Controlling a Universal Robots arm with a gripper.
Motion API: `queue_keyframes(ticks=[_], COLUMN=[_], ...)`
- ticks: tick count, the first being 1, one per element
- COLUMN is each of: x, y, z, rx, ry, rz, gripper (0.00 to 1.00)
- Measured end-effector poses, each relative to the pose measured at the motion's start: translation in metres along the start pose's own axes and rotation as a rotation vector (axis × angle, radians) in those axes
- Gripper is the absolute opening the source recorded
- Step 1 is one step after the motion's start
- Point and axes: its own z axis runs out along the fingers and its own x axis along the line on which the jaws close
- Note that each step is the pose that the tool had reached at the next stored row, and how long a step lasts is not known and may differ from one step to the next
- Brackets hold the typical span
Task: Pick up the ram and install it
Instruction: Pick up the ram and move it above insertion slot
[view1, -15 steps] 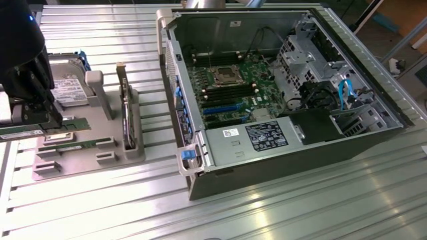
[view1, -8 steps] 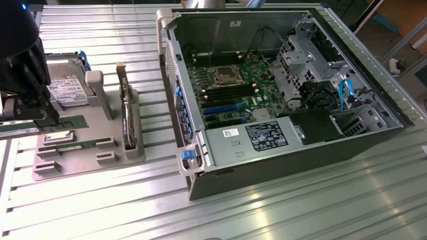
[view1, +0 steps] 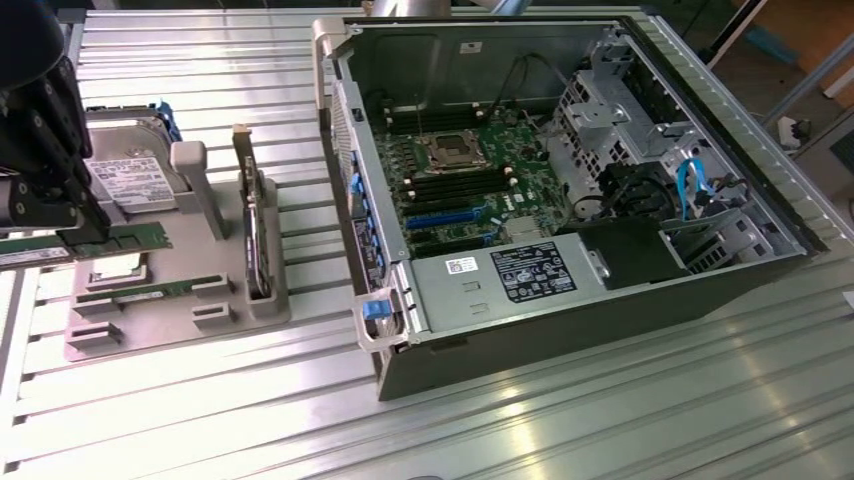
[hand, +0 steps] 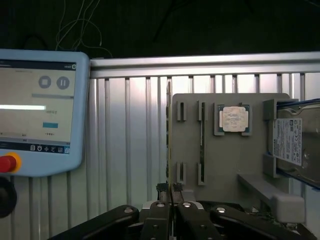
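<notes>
**Fingers closed on the ram, above the grey holder**

Both fingers of the gripper are pressed nearly together, and the ram is clamped between them. The wrist view sees this stick from its edge, as one thin line going away from the fingertips. The exterior view gives its flat green side with small chips, held level over the grey holder at the exterior view's left. A second green stick lies in a slot of the holder, just beside. On the holder also stand a dark expansion card, on edge, and a silver hard drive. The wrist view adds a square processor seated in the holder and a light-blue control pendant. The exterior view adds the open computer case, well apart from the ram, with its motherboard facing up, on the ribbed metal table.
</notes>
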Motion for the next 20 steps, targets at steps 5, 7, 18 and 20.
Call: queue_keyframes(ticks=[5, 7, 18, 20], x=[0.0001, 0.0001, 0.0003, 0.0006], y=[0.0000, 0.0000, 0.0000, -0.0008], z=[-0.0013, -0.0014, -0.0014, -0.0014], rx=[0.0001, -0.0001, 0.0013, 0.0013], ry=[-0.0001, -0.0001, -0.0449, -0.0449], rz=[0.000, 0.000, -0.002, -0.002], gripper=[0.12, 0.12, 0.12, 0.12])
